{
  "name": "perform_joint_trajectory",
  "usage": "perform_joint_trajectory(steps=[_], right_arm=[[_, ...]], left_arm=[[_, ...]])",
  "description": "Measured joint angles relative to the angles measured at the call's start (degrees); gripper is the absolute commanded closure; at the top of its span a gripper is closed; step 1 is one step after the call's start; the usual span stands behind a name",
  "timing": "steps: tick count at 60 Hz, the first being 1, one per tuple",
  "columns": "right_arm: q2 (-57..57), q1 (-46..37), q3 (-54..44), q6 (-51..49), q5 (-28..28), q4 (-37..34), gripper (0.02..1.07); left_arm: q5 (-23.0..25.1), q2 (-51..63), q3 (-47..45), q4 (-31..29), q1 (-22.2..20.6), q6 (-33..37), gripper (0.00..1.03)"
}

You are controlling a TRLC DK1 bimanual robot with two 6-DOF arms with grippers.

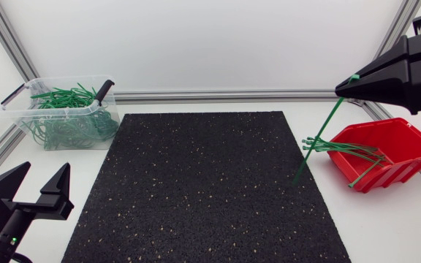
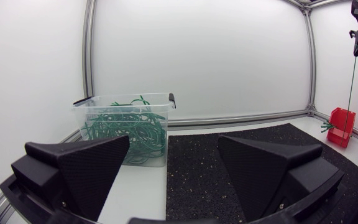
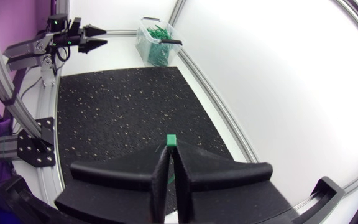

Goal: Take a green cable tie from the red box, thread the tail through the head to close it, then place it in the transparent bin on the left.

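Note:
High at the back right, my right gripper (image 1: 347, 86) is shut on the head end of a green cable tie (image 1: 319, 135). The tie hangs straight down, and its tail ends above the mat beside the red box (image 1: 397, 169), which holds several more green ties. In the right wrist view the tie's head (image 3: 171, 140) pokes out between the closed fingers (image 3: 194, 171). The transparent bin (image 1: 50, 109) at the back left holds a heap of closed green ties. Near the front left corner my left gripper (image 1: 41, 184) stands open with nothing in it. The left wrist view shows its fingers (image 2: 82, 171) spread wide, facing the bin (image 2: 120, 107).
A black speckled mat (image 1: 203, 190) covers the middle of the table between bin and red box. Aluminium frame rails run along the back and sides. Seen from the left wrist, the red box (image 2: 340, 134) and the hanging tie (image 2: 351, 87) are far off to the right.

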Motion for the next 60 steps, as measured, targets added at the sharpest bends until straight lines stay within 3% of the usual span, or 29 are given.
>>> perform_joint_trajectory(steps=[11, 18, 37, 60], right_arm=[[3.9, 7.7, 1.5, 8.0, -2.4, -2.2, 1.01], [9.4, 8.4, 1.6, 13.4, -6.3, -2.7, 1.01], [18.6, 9.7, 1.9, 25.7, -8.8, 1.0, 1.01], [26.1, 17.2, 4.9, 37.2, -8.9, 4.9, 1.01]], left_arm=[[0.0, 0.0, 0.0, 0.0, 0.8, 0.0, 0.04], [0.0, 0.0, 0.0, 0.0, 0.8, 0.0, 0.04], [0.7, 0.5, 0.0, 0.2, 0.7, -0.2, 0.04], [3.9, 19.6, 6.7, -0.2, 0.7, -5.3, 0.04]])
